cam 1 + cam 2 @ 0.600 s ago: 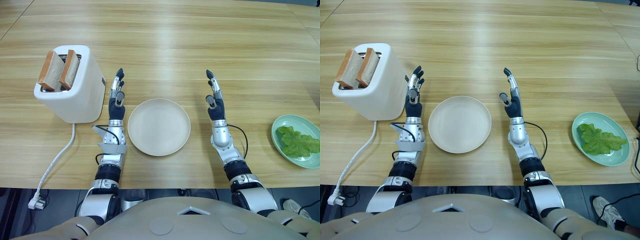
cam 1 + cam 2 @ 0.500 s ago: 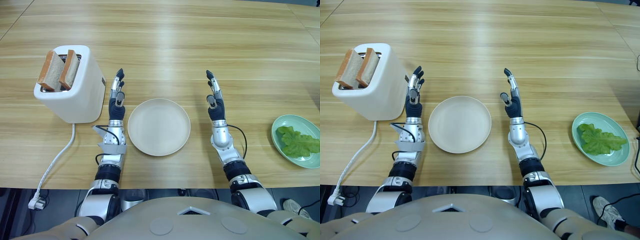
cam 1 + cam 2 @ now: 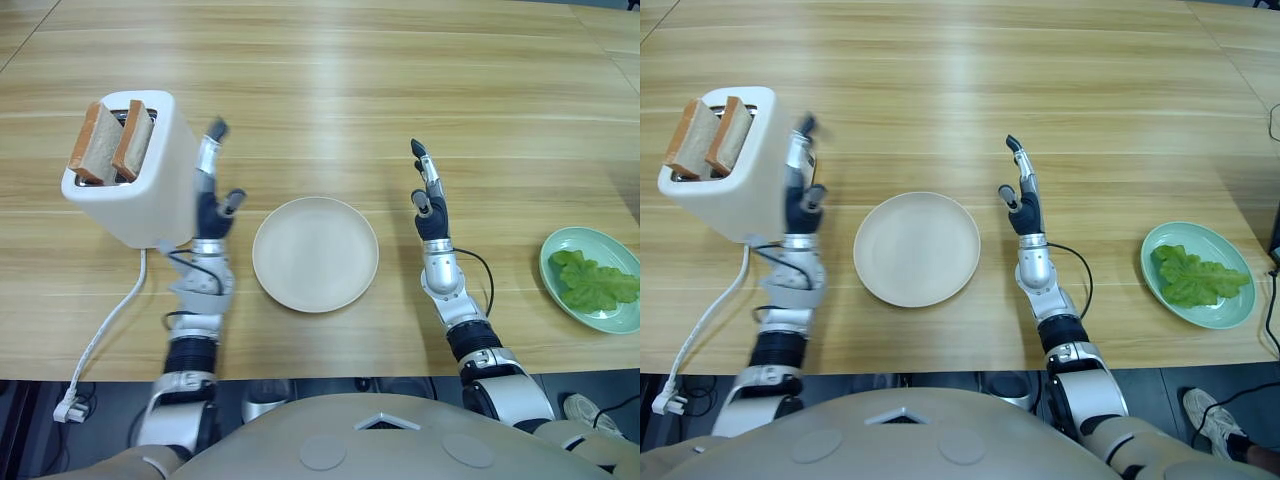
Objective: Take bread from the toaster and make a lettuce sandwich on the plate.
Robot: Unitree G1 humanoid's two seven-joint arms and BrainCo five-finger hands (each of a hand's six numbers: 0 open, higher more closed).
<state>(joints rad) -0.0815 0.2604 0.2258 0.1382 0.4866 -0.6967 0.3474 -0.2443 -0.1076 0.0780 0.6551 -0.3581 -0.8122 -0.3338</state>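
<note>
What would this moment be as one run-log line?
left hand: open, beside toaster | right hand: open, right of beige plate | bread slices: in toaster | lettuce: on green plate

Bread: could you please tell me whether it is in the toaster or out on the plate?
In the toaster: two slices stand in its slots, tops sticking out; the plate holds nothing.

Open left hand [image 3: 209, 190] beside toaster [image 3: 135, 195]
</note>
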